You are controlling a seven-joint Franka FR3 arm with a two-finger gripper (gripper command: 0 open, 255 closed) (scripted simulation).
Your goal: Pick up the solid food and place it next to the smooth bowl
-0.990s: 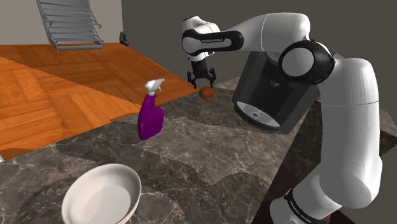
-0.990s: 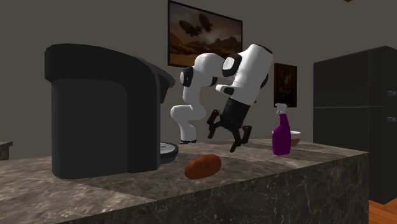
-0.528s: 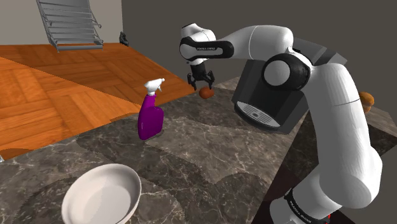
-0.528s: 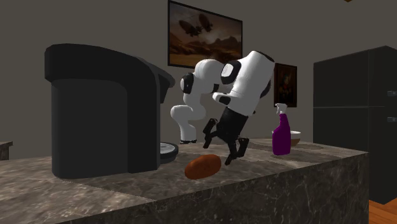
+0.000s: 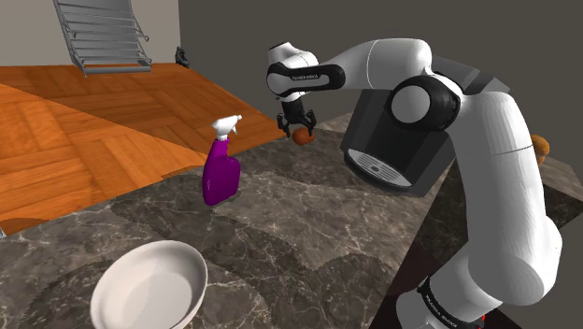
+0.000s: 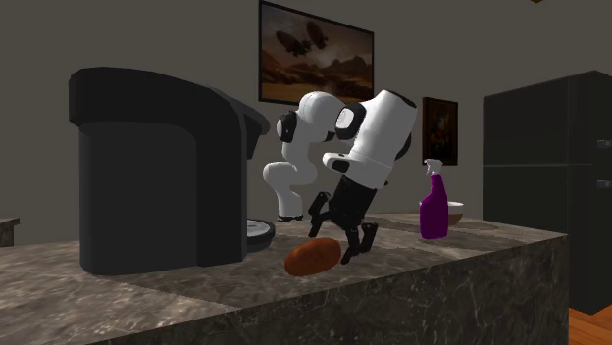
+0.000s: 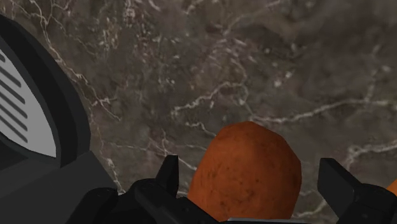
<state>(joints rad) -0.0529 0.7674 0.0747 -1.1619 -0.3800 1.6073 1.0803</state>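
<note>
Wrist view: jaws open astride the food (image 7: 245, 168), not clasping it. Shoulder view adds the bowl (image 5: 149, 285), well apart.

Gripper (image 7: 249, 173) w/ fingers (image 7: 342, 186) spread wide, a reddish-brown, potato-like lump (image 7: 245, 167) lying btwn them; neither tip seems to touch it, gaps on both sides. Dark stone-look counter (image 7: 254, 63) w/ pale veins under it all. Black machine base (image 7: 44, 162) curves in beside one finger, w/ a grey slotted plate (image 7: 16, 108) on it.
</note>
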